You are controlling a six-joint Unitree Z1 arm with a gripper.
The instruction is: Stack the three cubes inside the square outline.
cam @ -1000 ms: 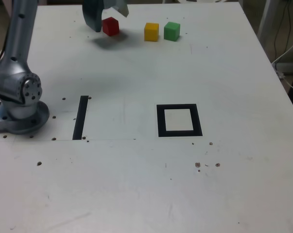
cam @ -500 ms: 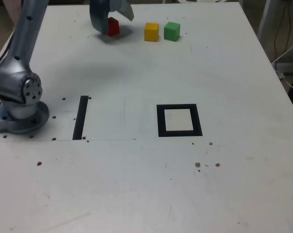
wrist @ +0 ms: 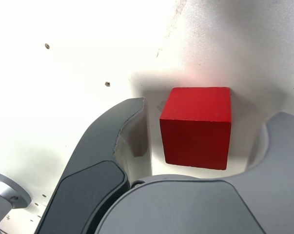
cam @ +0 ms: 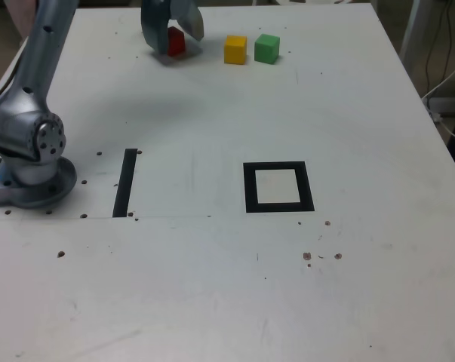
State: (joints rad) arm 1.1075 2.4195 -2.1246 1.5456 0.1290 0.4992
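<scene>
Three cubes sat in a row along the upper edge of the exterior view, well apart from the square outline [cam: 279, 187] in the lower middle of the frame, whose white centre held nothing. At the far left of that view the arm's base [cam: 31, 177] stood on the table [cam: 212, 286], beside a straight black tape strip [cam: 124, 183], and the arm rose from it toward the upper left, reaching over to the top of the frame. There the gripper [cam: 170, 34] hung low over the red cube [cam: 175, 42], its jaws spread and straddling the block; in the wrist view the red cube [wrist: 197, 126] lay between the two fingers [wrist: 112, 141] with a gap showing on each side, so nothing was gripped yet. Further right came the yellow cube [cam: 235, 49], then the green cube [cam: 266, 48] just beside it. The red block looked small, rigid and light, with flat smooth faces; it would likely be held best squarely across two opposite sides, near its middle, so it would not twist or slip when lifted.
</scene>
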